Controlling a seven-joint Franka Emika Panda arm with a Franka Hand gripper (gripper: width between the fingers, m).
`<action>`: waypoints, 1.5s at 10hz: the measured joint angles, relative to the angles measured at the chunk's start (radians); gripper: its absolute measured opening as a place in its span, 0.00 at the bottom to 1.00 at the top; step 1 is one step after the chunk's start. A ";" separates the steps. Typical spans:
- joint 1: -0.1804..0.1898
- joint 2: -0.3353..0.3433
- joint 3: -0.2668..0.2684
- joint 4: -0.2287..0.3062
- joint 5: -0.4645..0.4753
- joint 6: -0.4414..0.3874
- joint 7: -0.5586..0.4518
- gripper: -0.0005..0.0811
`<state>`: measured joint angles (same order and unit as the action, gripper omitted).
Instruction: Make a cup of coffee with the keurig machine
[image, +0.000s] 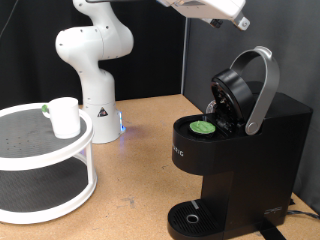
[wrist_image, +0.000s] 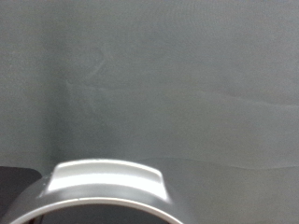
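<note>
Gripper partly in frame, below white wrist housing at exterior view's top, above coffee machine; can't tell if fingers spread or pressed. My wrist view: just grey handle arc. Lid tipped up, green-topped pod seated, ready for closing. Cup upright on white rack, exterior view's left, well apart from drip tray on bench.

Ext view evenly lit, soft shadows; wrist view dim, blurry, w/ glare on curved handle.
</note>
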<state>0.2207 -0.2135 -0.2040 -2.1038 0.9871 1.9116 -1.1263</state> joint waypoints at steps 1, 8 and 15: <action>0.000 0.000 -0.006 0.000 0.014 -0.034 -0.001 0.99; 0.011 0.005 0.054 0.052 0.086 -0.024 0.124 0.99; 0.032 0.082 0.162 0.084 0.085 0.098 0.142 0.99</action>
<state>0.2529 -0.1311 -0.0419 -2.0195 1.0720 2.0098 -0.9839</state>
